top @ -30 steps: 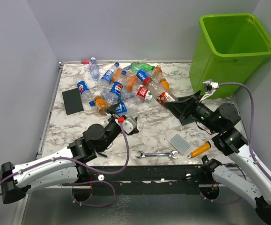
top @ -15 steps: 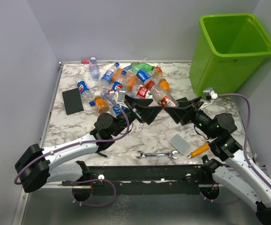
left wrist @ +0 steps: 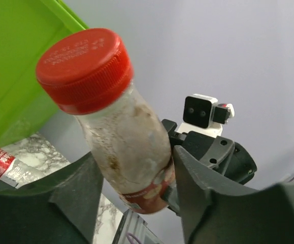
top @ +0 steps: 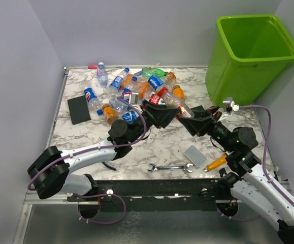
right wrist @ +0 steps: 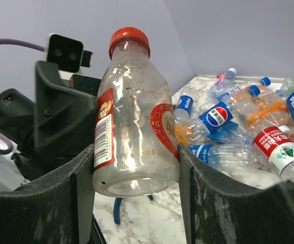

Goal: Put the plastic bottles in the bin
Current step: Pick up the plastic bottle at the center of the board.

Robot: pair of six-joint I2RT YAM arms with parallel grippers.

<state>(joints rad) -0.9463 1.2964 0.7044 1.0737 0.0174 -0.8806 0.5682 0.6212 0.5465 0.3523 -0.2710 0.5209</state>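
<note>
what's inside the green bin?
Only bare green inner walls of the bin show. Its floor is hidden behind the near wall, so anything lying low can't be seen.

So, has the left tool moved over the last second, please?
Yes; the left tool moved right, away from the black slab, toward the bin.

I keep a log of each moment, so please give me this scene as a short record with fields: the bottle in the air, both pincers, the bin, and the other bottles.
held bottle: clear, red cap, lifted off the table
right pincer: shut on its base end
left pincer: shut on its upper body
bin: upright past the table's far right corner, no bottle seen inside
other bottles: heap at the table's far middle
</note>
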